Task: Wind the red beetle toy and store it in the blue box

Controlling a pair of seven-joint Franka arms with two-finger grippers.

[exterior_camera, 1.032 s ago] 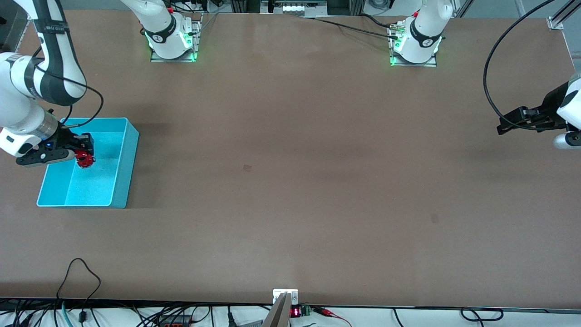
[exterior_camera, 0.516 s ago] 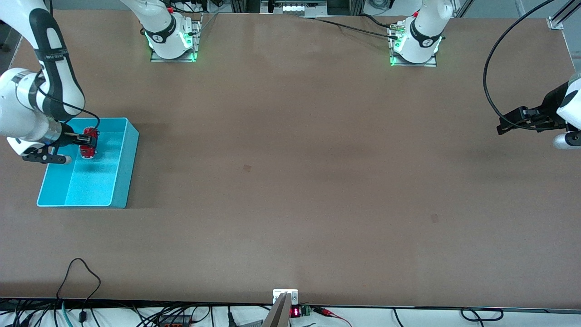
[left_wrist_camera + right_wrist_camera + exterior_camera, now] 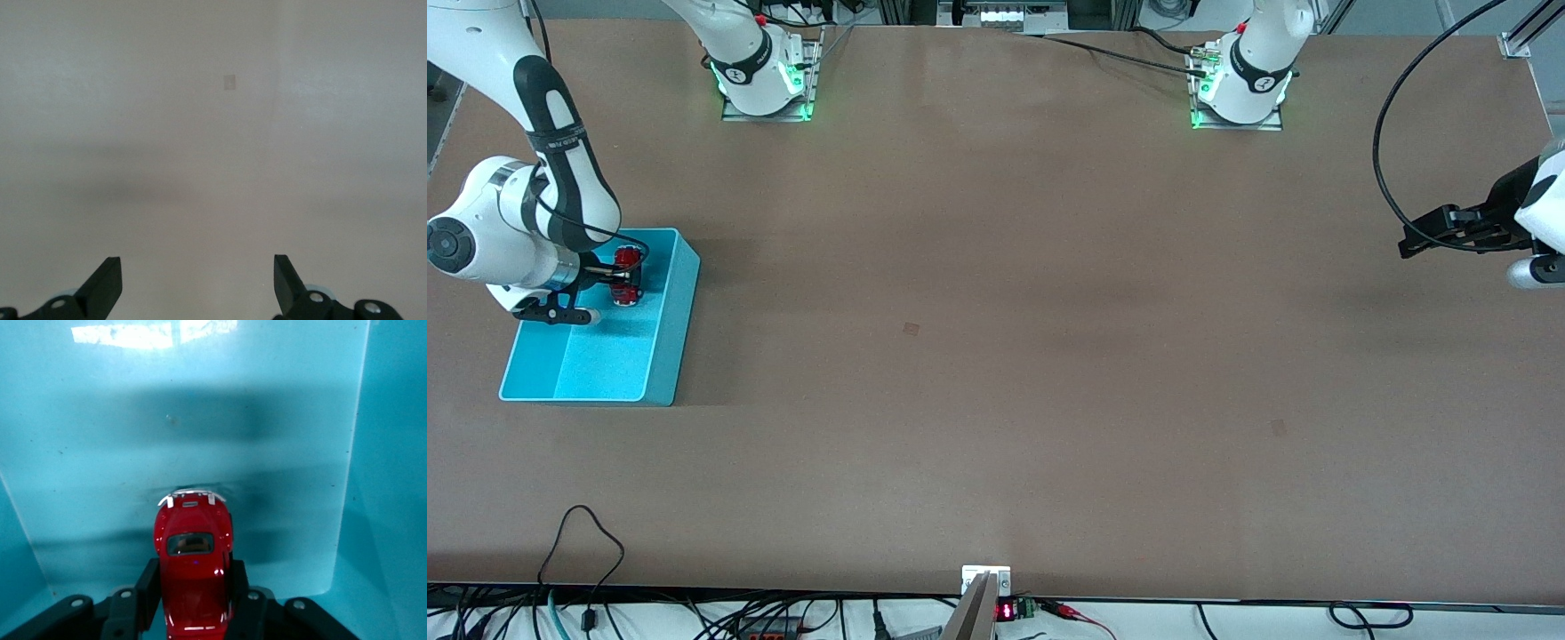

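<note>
The red beetle toy is a small glossy red car, held inside the blue box near the box's end farther from the front camera. My right gripper is shut on the car's sides. In the right wrist view the red beetle toy sits between the black fingers, its silvery bumper pointing at the blue box's inner surface, close to it. Whether the car touches that surface I cannot tell. My left gripper waits open over the bare table at the left arm's end, and nothing is between its fingertips.
The brown table carries only the box, which stands at the right arm's end. A small dark patch marks the table's middle. Cables and a clamp line the table edge nearest the front camera.
My right gripper has carried the car deeper into the box, toward its end farther from the front camera, and the wrist has turned. The left arm has hardly moved.
</note>
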